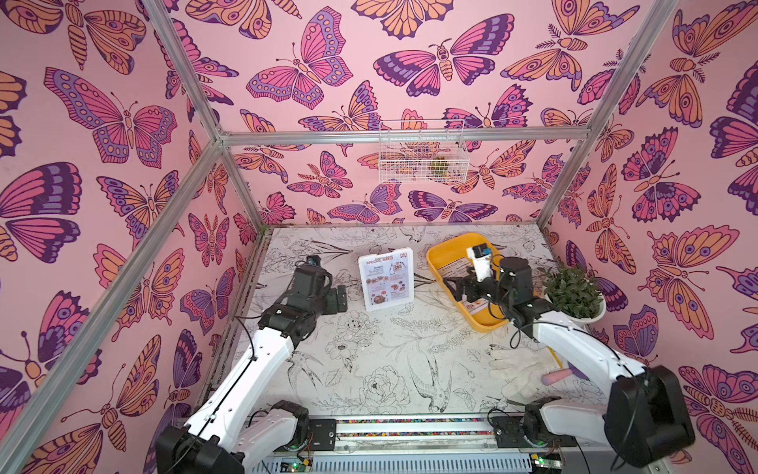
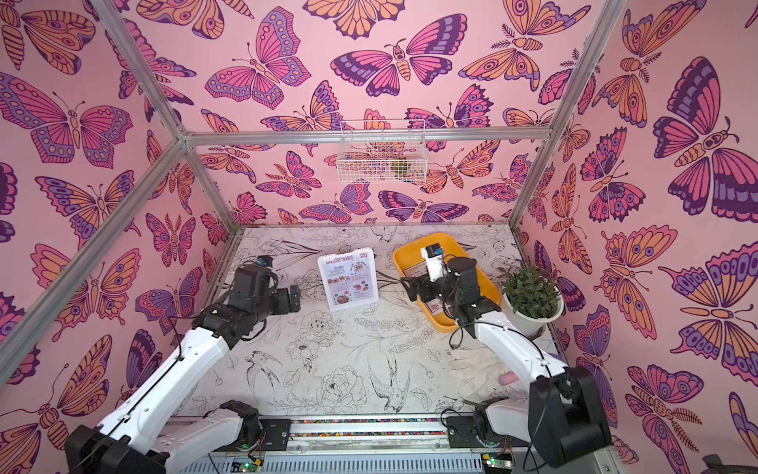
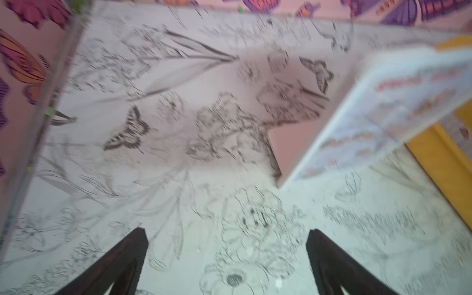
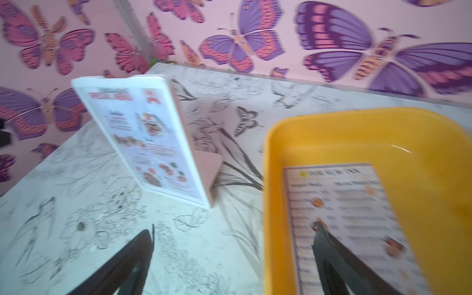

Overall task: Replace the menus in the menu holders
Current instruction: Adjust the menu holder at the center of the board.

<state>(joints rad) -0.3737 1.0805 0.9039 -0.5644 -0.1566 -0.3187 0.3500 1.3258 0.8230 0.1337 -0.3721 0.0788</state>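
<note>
Both pincers stood released, nothing in either. The left pincer (image 1: 340, 298) hung well above the tabletop (image 1: 389, 361), near the left edge of the menu holder (image 1: 385, 279) but not touching it. The right pincer (image 1: 453, 289) straddled the near wall of the yellow tray (image 1: 434, 262) — one finger over the tray, one over the tabletop.

The holder stood upright mid-tabletop, leaning back slightly, with the SPECIAL MENU sheet (image 1: 384, 283) inside it. The DIM SUM INN sheet (image 4: 344, 204) lay flat in the tray, just right of the holder.

My read: you were at the approach, with the old sheet not yet out. To do it well:
- Steady the holder first with the left pincer on its side edge. It looked light and likely to slide or tip.
- Find the open slot before pulling; neither wrist view showed it, both being blurred.
- Draw the sheet straight along the slot, with no twist.
- For the tray sheet, lift a corner against the wall — flat paper gives little to pinch.
</note>
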